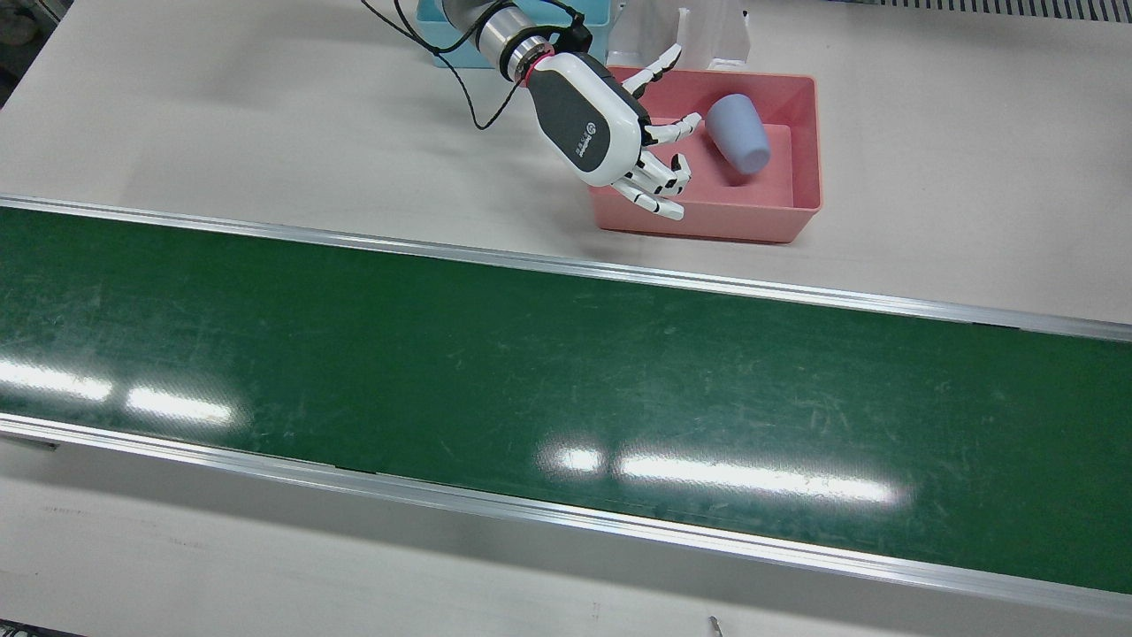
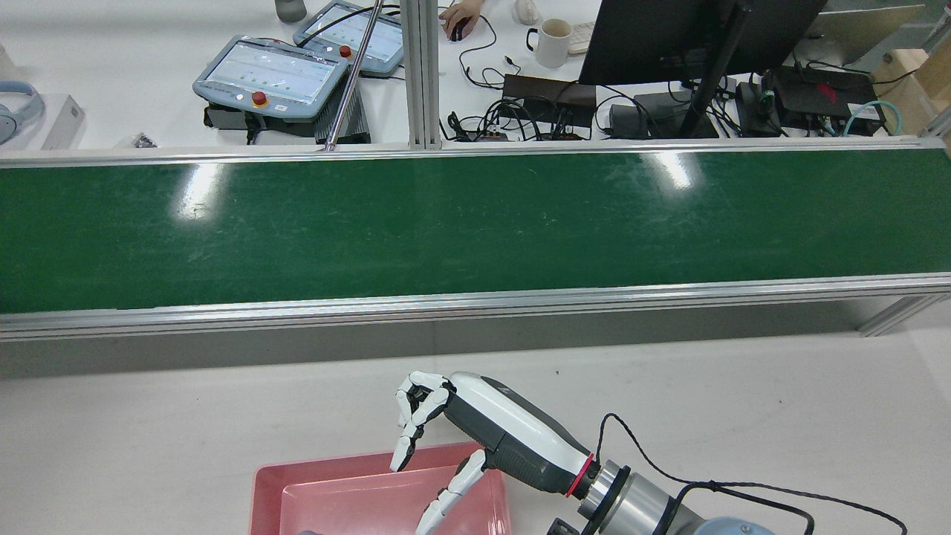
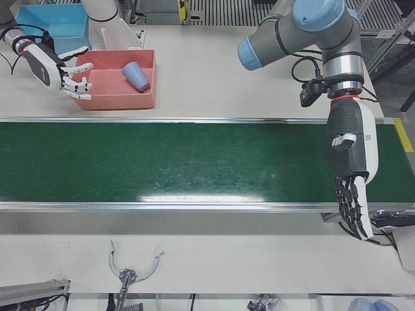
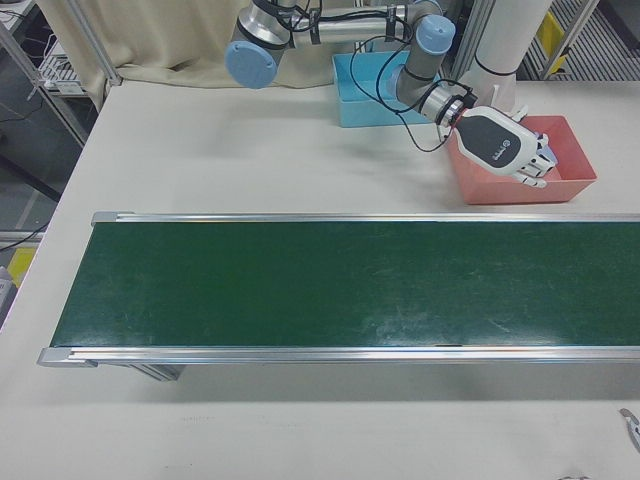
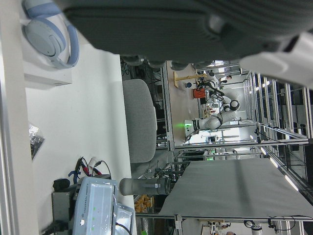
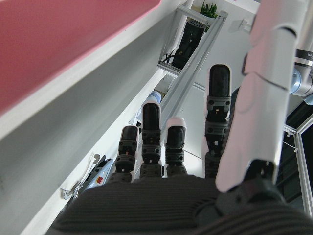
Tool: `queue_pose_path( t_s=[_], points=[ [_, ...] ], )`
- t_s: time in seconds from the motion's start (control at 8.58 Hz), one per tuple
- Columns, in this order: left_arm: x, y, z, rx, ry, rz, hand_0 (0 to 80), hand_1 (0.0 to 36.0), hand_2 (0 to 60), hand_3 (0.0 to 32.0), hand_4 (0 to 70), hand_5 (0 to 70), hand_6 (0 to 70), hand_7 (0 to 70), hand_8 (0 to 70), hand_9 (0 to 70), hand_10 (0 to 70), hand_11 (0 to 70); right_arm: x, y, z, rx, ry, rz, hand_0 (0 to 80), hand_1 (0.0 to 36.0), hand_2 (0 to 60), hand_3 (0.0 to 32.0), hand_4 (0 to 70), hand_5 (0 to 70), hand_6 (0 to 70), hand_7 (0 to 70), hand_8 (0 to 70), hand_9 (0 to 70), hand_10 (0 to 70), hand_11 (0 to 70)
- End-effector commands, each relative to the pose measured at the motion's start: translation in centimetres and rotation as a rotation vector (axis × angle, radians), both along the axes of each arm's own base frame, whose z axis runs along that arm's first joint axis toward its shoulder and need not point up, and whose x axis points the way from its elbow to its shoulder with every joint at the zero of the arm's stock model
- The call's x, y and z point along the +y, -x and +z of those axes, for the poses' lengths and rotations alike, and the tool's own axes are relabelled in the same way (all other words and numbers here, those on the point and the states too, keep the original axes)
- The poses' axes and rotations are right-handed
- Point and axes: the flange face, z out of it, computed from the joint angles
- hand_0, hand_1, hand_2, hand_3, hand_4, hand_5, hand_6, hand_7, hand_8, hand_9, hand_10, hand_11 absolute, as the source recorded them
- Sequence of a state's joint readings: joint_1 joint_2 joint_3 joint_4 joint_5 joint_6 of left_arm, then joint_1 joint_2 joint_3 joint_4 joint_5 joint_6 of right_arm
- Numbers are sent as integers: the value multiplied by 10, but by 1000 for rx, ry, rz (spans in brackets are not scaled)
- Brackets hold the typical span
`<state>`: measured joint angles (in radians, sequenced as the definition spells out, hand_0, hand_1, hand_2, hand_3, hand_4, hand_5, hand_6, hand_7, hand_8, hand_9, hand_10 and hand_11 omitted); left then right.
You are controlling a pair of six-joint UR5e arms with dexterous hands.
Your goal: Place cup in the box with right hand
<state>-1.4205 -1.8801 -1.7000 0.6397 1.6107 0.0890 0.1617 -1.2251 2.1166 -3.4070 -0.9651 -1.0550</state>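
One cup (image 1: 738, 133) lies tipped on its side inside the pink box (image 1: 800, 212), near the box's far wall. My right robot hand (image 1: 619, 133) hangs over the box's edge beside the cup, not touching it, fingers (image 1: 659, 199) spread and holding nothing. My left robot hand (image 3: 350, 175) is held nearly level, well away from the box, over the green belt (image 3: 194, 162), fingers loosely extended, empty.

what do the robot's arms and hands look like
Both arms are grey metal tubes with light blue joint caps. The right hand has a white shell with a dark grey back panel bearing a small round logo, white fingers with black joints, a red ring at the silver wrist and a black cable. The left hand looks alike.
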Motion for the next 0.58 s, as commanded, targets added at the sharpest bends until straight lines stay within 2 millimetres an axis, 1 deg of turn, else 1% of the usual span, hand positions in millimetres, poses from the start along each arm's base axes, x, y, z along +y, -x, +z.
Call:
queue_pose_path(
  t_s=[0.0, 0.12, 0.23, 0.35, 0.47],
  points=[
    [0, 0, -1, 0, -2, 0, 0, 0, 0, 0, 0, 0, 0, 0, 0, 0, 0, 0, -44, -48, 12, -52, 54, 56, 800, 360, 520, 0, 700, 179, 314, 700, 403, 592, 349, 520],
    [0, 0, 0, 0, 0, 0, 0, 0, 0, 0, 0, 0, 0, 0, 0, 0, 0, 0, -69, -67, 14, -81, 74, 95, 800, 360, 370, 0, 700, 189, 335, 700, 431, 628, 417, 610],
    [0, 0, 0, 0, 0, 0, 0, 0, 0, 0, 0, 0, 0, 0, 0, 0, 0, 0, -99, -96, 20, -124, 110, 137, 800, 360, 265, 0, 700, 193, 344, 700, 449, 652, 460, 672],
    [0, -1, -1, 0, -2, 2, 0, 0, 0, 0, 0, 0, 0, 0, 0, 0, 0, 0, -131, -133, 23, -173, 131, 177, 800, 360, 262, 0, 700, 189, 343, 700, 444, 649, 448, 654],
    [0, 0, 0, 0, 0, 0, 0, 0, 0, 0, 0, 0, 0, 0, 0, 0, 0, 0, -159, -165, 23, -182, 115, 207, 800, 360, 284, 0, 700, 186, 345, 700, 451, 658, 454, 661]
  ],
)
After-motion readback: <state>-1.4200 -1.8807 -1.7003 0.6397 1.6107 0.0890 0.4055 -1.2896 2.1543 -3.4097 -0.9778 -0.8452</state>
